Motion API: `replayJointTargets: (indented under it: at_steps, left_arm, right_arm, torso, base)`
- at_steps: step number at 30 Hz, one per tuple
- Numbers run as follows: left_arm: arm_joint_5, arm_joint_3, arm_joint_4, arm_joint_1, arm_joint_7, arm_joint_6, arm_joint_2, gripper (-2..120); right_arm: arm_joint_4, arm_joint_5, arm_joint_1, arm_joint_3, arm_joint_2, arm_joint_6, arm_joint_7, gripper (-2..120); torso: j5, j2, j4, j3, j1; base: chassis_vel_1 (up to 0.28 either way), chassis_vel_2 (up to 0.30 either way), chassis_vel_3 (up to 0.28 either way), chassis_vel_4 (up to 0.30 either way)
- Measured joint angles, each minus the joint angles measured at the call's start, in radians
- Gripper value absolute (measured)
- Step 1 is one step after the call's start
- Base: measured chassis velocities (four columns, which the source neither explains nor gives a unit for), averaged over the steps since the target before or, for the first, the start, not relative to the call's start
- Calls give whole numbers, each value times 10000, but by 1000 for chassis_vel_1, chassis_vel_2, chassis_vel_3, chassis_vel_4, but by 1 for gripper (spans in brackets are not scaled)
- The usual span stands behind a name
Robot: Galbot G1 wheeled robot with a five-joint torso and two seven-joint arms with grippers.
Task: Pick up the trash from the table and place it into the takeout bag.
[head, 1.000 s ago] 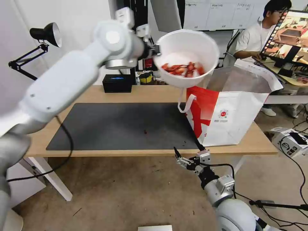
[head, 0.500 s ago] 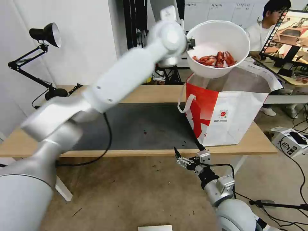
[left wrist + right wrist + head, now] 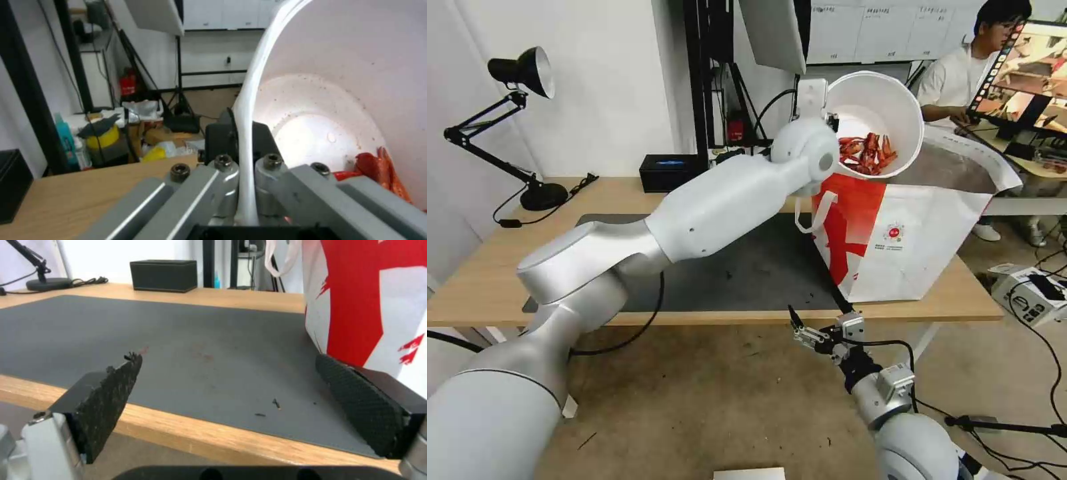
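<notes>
The left gripper (image 3: 832,120), at the end of a white and silver arm stretched over the table toward the far right, is clamped on the rim of the white round bowl (image 3: 875,117) with red crayfish scraps (image 3: 864,152) piled inside it. In the left wrist view the thin white rim (image 3: 244,140) runs straight between the grey fingers (image 3: 209,190), pinched from both sides, and the red scraps (image 3: 378,173) sit against the bowl's inner wall. The bowl is tilted, its opening turned toward the near side, and it hangs in the air above the open top of the large boxy red-and-white takeout bag (image 3: 907,240) with silver foil lining; I cannot tell whether the bowl touches the bag's edge. The bag stands upright at the right end of the long light-wood table (image 3: 487,280), partly on the dark grey mat (image 3: 747,273), its white strap handle (image 3: 814,213) drooping on the left side. A black rectangular box (image 3: 670,172) rests at the far edge of the table, left of the bag. The right gripper (image 3: 812,330) hangs a little above the height of the near table edge, just in front of the bag, its black textured pads (image 3: 113,386) spread wide apart with nothing between them. A few dark crumbs (image 3: 267,408) lie on the mat near that edge.
</notes>
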Motion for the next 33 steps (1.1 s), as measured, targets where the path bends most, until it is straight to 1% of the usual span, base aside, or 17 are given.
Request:
replayJointTargets:
  at_steps: [3,6,10,13,15,17,18,21,22,24,25,26,27,30,31,32,33]
  left_arm:
    - [-1,104,-281,-4,215,101,161,0]
    - [-128,254,-755,-58,685,400,445,0]
    - [-402,314,-1019,-103,851,609,565,0]
    - [-1042,316,-1262,-138,1003,978,630,0]
    - [-1209,316,-1300,-148,1025,1103,637,0]
    - [-2043,258,-1404,-169,1021,1657,649,0]
    - [-2043,258,-1404,-169,1021,1657,649,0]
    - [-3057,113,-1541,-189,911,2542,686,0]
    - [-3057,113,-1541,-189,911,2542,686,0]
    - [-3427,40,-1580,-203,710,3032,712,1]
    - [-3561,-14,-1585,-206,539,3254,698,4]
    - [-3652,-48,-1586,-206,407,3387,681,11]
    - [-3652,-48,-1586,-206,407,3387,681,11]
    - [-3751,-59,-1584,-206,244,3488,672,23]
    - [-3751,-59,-1584,-206,244,3488,672,23]
    - [-3768,-58,-1572,-208,181,3490,668,30]
    - [-3773,-58,-1567,-219,167,3492,669,34]
  right_arm:
    - [0,0,0,0,0,0,-1,100]
    - [0,0,0,0,0,0,0,100]
    - [0,0,0,0,0,1,-1,100]
    - [0,0,0,0,0,0,0,100]
    - [0,0,0,0,0,1,0,100]
    - [0,0,0,0,0,0,0,100]
    - [0,0,0,0,0,0,0,100]
    - [0,0,0,0,0,0,0,100]
    - [0,0,0,0,0,0,0,100]
    - [0,0,0,0,0,0,0,100]
    - [0,0,0,0,0,0,0,100]
    - [0,0,0,0,0,1,-1,100]
    - [0,0,0,0,0,1,-1,100]
    - [0,0,0,0,0,0,-1,100]
    - [0,0,0,0,0,0,-1,100]
    - [0,0,0,0,0,0,-1,100]
    - [0,0,0,0,0,0,0,100]
  torso:
    - [0,0,-1,0,0]
    - [0,1,-2,-1,0]
    - [-1,0,-1,0,-1]
    - [-1,1,-3,-1,-1]
    - [0,0,-3,-1,-1]
    - [0,0,-3,-1,0]
    - [0,0,-3,-1,0]
    - [0,0,-4,-1,-1]
    - [0,0,-4,-1,-1]
    - [0,1,-2,-1,-1]
    - [-1,0,-2,0,0]
    - [-1,0,-2,0,0]
    - [-1,0,-2,0,0]
    - [0,1,-4,-1,-1]
    - [0,1,-4,-1,-1]
    - [0,0,-3,-1,-1]
    - [0,0,-2,0,-1]
  base:
    - [0,0,0,0]
    - [0,0,0,0]
    - [0,0,0,0]
    - [0,0,0,0]
    - [0,0,0,0]
    - [0,0,0,0]
    - [0,0,0,0]
    - [0,0,0,0]
    - [0,0,0,0]
    - [0,0,0,0]
    - [0,0,0,0]
    - [0,0,0,0]
    - [0,0,0,0]
    - [0,0,0,0]
    - [0,0,0,0]
    - [0,0,0,0]
    - [0,0,0,0]
